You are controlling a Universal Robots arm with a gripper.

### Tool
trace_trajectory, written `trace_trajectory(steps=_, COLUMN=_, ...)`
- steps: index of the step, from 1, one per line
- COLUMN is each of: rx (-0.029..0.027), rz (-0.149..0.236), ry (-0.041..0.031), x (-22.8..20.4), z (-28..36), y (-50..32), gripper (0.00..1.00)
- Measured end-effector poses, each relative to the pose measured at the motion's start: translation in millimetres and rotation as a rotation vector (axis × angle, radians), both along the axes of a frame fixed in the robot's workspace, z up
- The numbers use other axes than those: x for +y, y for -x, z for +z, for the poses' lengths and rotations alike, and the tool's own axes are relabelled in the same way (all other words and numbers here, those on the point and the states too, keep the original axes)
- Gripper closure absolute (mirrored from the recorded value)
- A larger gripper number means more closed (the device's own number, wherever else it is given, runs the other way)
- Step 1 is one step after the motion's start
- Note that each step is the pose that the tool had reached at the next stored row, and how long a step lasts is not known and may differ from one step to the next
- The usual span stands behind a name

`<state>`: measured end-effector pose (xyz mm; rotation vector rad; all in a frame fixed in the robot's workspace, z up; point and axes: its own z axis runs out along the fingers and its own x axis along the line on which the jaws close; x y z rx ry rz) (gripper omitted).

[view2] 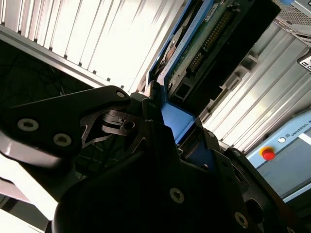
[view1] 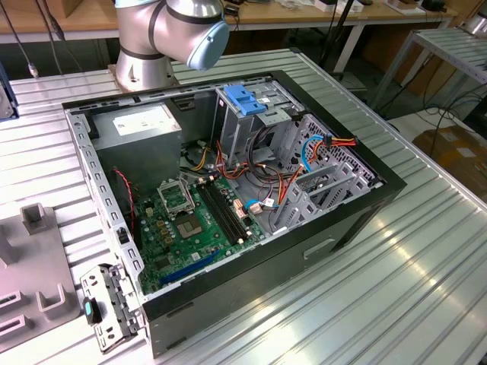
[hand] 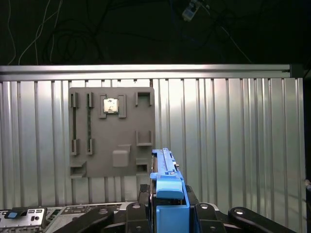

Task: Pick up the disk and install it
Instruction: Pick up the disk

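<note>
Disk point(hand: 165, 167) is clamped in the gripper point(hand: 168, 208), whose jaws are closed on its two broad faces near one end. In the first wrist view it is seen edge-on, with a blue side rail turned to the camera. Its long axis is pointed straight out from the gripper toward the grey fixture plate point(hand: 112, 131), which lies on the ribbed table point(hand: 233, 145). In the second wrist view the disk point(view2: 209, 43) is shown by its green circuit-board face. There the same axis runs away from the fingers point(view2: 150, 104), and the ribbed table is seen behind it.

In the exterior view the computer case point(view1: 251, 281) is laid open on the table point(view1: 396, 289). The fixture plate point(view1: 30, 266) is placed at the exterior view's left of the case. A metal bracket point(view1: 110, 304) attached to the case is swung out at its near left corner. Behind the case the arm point(view1: 167, 38) is mounted. Inside the case, from the exterior view's left, are found a grey power supply box point(view1: 141, 125) and a green motherboard point(view1: 190, 220). Next to them is a metal drive cage point(view1: 236, 137) topped by a blue bracket point(view1: 245, 99). A bundle of cables point(view1: 327, 144) is found toward the case's right wall.
</note>
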<state>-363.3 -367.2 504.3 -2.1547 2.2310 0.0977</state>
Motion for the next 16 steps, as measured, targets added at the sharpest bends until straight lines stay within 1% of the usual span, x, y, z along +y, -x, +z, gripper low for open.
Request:
trace_trajectory(steps=8, rx=-0.0001, rz=0.000, ry=0.0000, x=-0.5, z=-0.6, y=-6.6, gripper=0.63)
trace_trajectory(steps=11, rx=0.0000, rz=0.000, ry=-0.0001, x=-1.4, z=-0.9, y=-9.4, gripper=0.63)
trace_trajectory(steps=13, rx=0.0001, rz=0.000, ry=0.0000, x=-3.0, z=-1.1, y=-9.7, gripper=0.63)
trace_trajectory(steps=16, rx=0.0001, rz=0.000, ry=0.0001, x=-8.2, z=-1.5, y=-9.9, gripper=0.63)
